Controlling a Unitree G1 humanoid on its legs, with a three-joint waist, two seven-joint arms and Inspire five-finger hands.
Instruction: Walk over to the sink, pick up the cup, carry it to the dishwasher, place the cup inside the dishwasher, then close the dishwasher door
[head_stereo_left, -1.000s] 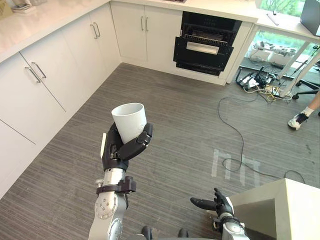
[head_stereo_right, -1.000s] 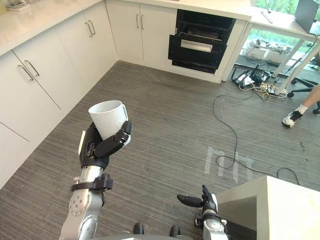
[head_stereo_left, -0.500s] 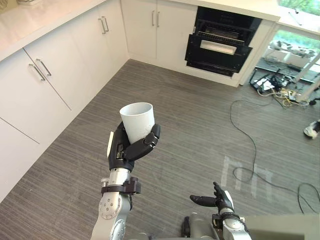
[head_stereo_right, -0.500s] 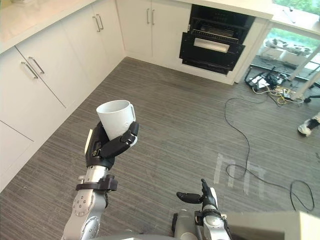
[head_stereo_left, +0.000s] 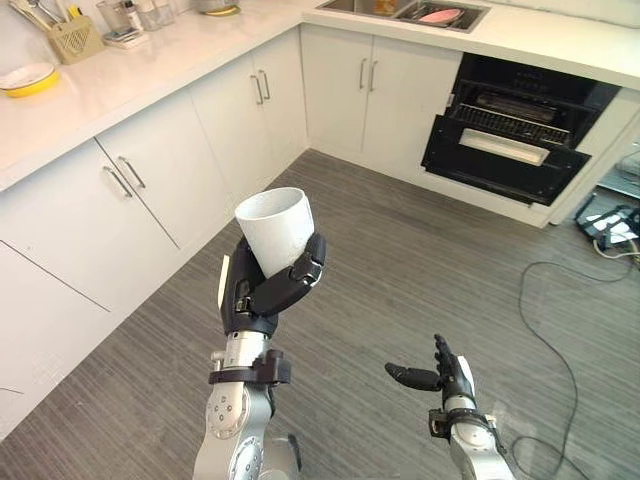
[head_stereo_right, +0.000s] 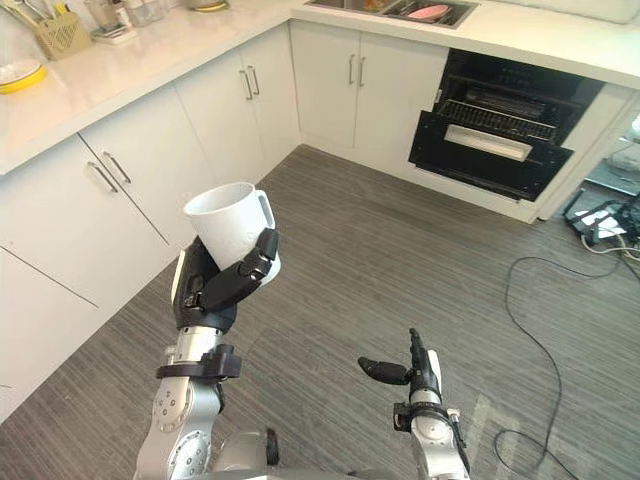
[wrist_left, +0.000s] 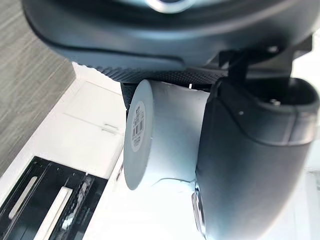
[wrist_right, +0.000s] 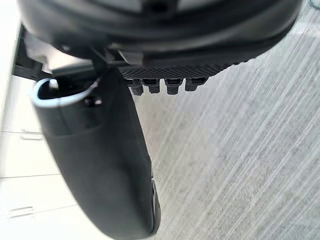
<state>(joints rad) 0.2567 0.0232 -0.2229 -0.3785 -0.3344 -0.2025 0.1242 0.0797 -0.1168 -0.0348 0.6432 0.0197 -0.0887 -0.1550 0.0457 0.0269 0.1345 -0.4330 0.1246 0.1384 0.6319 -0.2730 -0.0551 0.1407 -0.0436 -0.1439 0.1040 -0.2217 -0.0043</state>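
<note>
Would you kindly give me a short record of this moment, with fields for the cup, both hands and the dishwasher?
Cup: white, mouth up, slightly tilted, held above the floor
Left hand: curled round the cup
Right hand: low, open, holding nothing
Dishwasher: ahead to the right, door open, rack showing
Sink: set in the counter, left of the dishwasher
Task stage: cup in hand, not yet in the dishwasher

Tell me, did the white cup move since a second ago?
Yes. Held in the left hand, the cup has travelled with the walking robot toward the white cabinets and the open dishwasher, which both look nearer now.
</note>
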